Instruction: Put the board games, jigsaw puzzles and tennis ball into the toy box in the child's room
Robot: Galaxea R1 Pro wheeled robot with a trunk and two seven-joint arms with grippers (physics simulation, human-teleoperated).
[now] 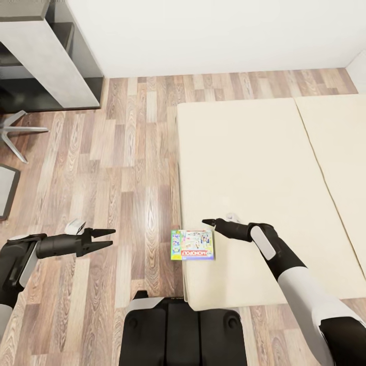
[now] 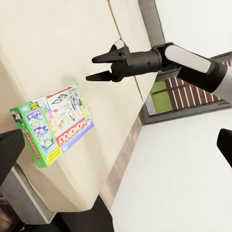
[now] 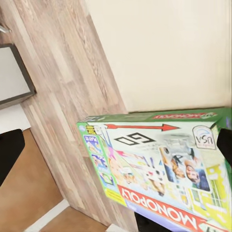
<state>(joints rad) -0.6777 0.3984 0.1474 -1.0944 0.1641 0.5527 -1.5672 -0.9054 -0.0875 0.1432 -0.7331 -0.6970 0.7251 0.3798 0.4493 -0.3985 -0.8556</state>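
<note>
The board game [image 1: 192, 245], a flat Monopoly box, lies face up at the bed's [image 1: 254, 168] near corner, one end poking out past the mattress edge over the wood floor [image 1: 112, 168], and it sits just below and ahead of the right gripper's [image 1: 209, 222] tips, not touched by them. That gripper hangs over the mattress with its jaws spread apart and nothing between them, clearest from the left wrist view. The left gripper [image 1: 104, 239] hovers out over the floor, well off to the box's far side, jaws parted too and empty. Here's the worry: the box is flat on soft bedding, so a straight drop could jam the fingers into the mattress without getting under it, and a sideways nudge might tip that overhanging end off onto the floor. The right wrist view is tight on the lid, so the box's right end is cut off there. A grey desk [image 1: 46, 56] corner peeks in far beyond the left gripper, its top out of frame.
</note>
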